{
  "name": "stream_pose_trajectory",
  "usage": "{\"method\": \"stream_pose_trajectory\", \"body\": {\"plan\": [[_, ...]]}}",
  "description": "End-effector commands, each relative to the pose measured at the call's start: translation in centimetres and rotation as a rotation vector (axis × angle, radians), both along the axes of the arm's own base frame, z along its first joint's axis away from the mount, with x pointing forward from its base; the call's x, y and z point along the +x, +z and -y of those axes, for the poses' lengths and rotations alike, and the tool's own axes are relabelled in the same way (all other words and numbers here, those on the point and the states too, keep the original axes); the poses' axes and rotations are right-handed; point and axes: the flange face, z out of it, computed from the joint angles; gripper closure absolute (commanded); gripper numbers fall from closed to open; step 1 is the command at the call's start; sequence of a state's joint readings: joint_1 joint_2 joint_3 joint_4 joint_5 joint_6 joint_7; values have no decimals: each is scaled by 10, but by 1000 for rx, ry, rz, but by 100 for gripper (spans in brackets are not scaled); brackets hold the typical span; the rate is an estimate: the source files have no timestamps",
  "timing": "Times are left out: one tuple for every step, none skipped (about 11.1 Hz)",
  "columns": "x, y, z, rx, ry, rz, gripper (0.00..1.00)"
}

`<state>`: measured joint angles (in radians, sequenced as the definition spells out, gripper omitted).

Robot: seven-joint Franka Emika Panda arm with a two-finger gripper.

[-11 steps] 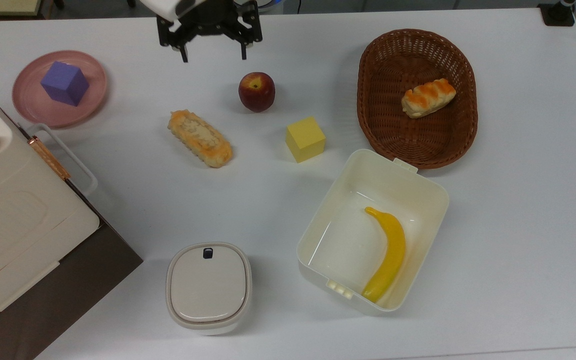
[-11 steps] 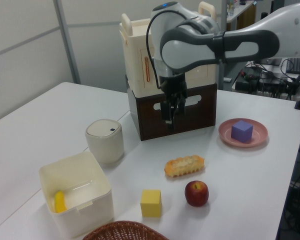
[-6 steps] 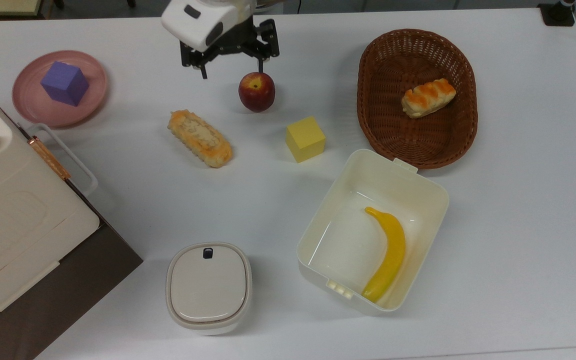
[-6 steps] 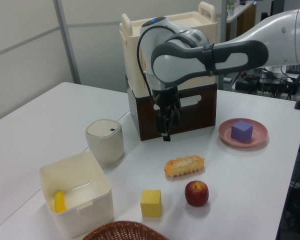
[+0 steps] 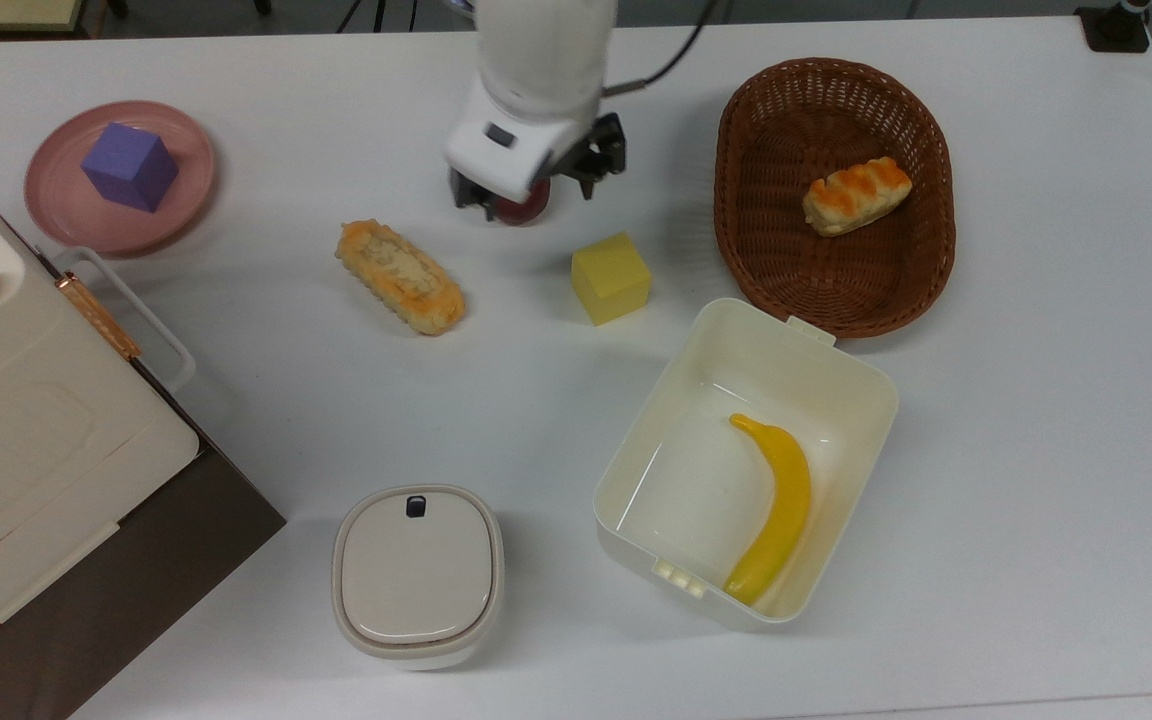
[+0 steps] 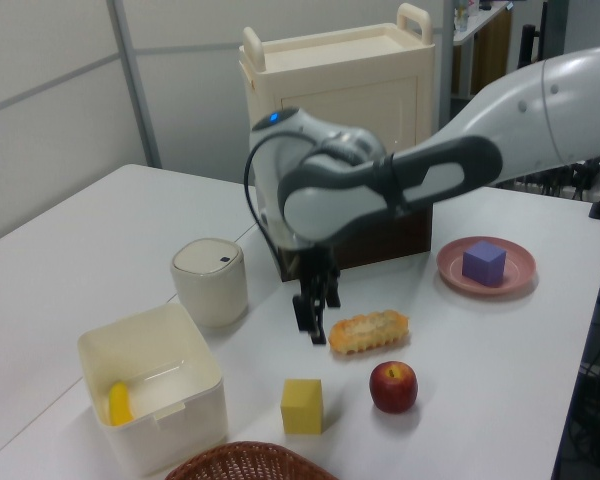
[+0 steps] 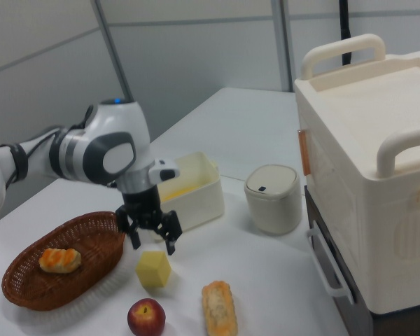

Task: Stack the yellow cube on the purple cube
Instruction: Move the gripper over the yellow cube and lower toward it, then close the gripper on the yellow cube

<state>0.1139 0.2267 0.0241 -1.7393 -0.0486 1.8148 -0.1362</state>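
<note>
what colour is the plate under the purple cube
Pink. The plate holding the purple cube shows best in the top view.

Purple cube [image 5: 130,166] on plate [image 5: 58,218]

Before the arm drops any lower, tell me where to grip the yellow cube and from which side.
Come straight down from above and close on two opposite vertical faces of the yellow cube. It sits flat on the table, turned slightly askew, so rotate the gripper to match. Its sides stand free, apart from the apple and lunch box.
</note>
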Motion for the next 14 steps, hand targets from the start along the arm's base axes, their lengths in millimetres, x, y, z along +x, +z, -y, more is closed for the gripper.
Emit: {"method": "stream_pose_trajectory", "body": {"plan": [[-4, -52, -33, -2, 63, -38, 0], [-3, -63, -38, -3, 70, -43, 0], [-1, -72, -39, -3, 72, -46, 0], [2, -80, -43, 0, 75, -40, 0], [3, -87, -52, 4, 88, -30, 0], [4, -94, -53, 5, 89, -35, 0], [4, -93, -54, 7, 91, -34, 0], [4, -88, -52, 9, 100, -37, 0], [3, -80, -50, 9, 99, -33, 0], [2, -72, -49, 12, 109, -37, 0], [1, -68, -49, 21, 138, -36, 0], [0, -65, -48, 23, 144, -42, 0], [2, -65, -49, 24, 147, -39, 0], [2, -67, -50, 26, 150, -41, 0]]}}
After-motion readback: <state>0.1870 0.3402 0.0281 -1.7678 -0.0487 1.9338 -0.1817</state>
